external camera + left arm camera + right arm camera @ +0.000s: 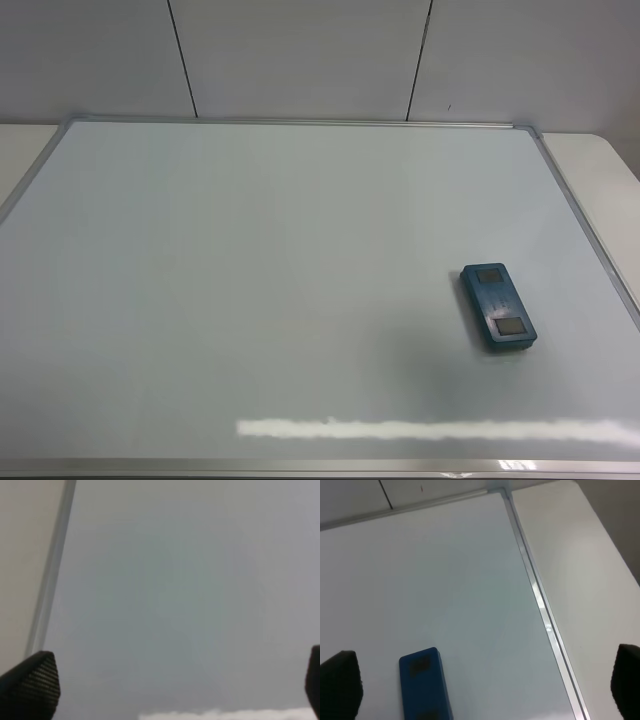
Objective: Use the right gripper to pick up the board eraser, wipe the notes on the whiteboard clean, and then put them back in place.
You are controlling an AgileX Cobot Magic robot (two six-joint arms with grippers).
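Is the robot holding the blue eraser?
No, nothing is held. The teal-blue rectangular board eraser lies alone on the glossy white whiteboard; right gripper open, left gripper open.

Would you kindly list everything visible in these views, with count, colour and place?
whiteboard: one, glossy white with silver-grey frame, filling most of the overhead view; no red notes visible on it.
board eraser: one, teal-blue with two dark grey patches, lying on the whiteboard's right part.
table: one, off-white, showing beyond the frame.
wall: pale grey panels, behind.
left gripper: black jaws spread, empty.
right gripper: black jaws spread above the eraser.
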